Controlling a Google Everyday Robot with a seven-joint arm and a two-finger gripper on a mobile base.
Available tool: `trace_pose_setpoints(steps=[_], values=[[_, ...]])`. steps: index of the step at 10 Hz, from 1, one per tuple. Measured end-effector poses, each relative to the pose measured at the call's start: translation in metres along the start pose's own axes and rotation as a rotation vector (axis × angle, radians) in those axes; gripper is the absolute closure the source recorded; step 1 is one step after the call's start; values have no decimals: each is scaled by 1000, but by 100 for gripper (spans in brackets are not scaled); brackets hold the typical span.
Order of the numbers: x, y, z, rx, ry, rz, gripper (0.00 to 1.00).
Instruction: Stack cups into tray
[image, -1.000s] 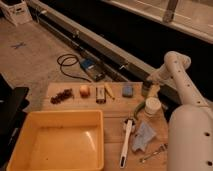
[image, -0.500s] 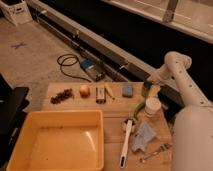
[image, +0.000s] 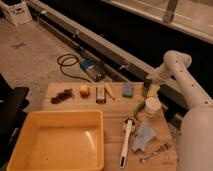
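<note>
The gripper (image: 148, 85) hangs at the far right edge of the table (image: 114, 125), at the end of the white arm (image: 181, 75) that reaches in from the right. Its jaws stand wide apart. Right at them, just beneath, sits a dark greenish cup (image: 145, 91). Whether the jaws straddle it or touch it cannot be told.

The white cup (image: 152, 106) stands upright just nearer the camera than the jaws, close to the dark cup but apart from it. The tray (image: 60, 114) lies well away from the jaws, down at the table's near left corner, its long side along the near edge.

Just to the view's left of the jaws lies the blue block (image: 128, 90). Farther along that same row, away from the jaws, come a dark oblong thing (image: 100, 94), a round orange fruit (image: 85, 90) and a dark cluster (image: 62, 95).

Nearer than the jaws, beyond the white cup, a blue-grey cloth (image: 144, 137) lies crumpled. A brush (image: 126, 142) with a white handle lies beside it, and a small metal utensil (image: 155, 151) rests near the table's front edge.
</note>
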Motion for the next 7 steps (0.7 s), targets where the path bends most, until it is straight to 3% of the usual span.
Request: trace_pose_setpoints(steps=[7], values=[[9, 14, 1, -6, 3, 36, 20]])
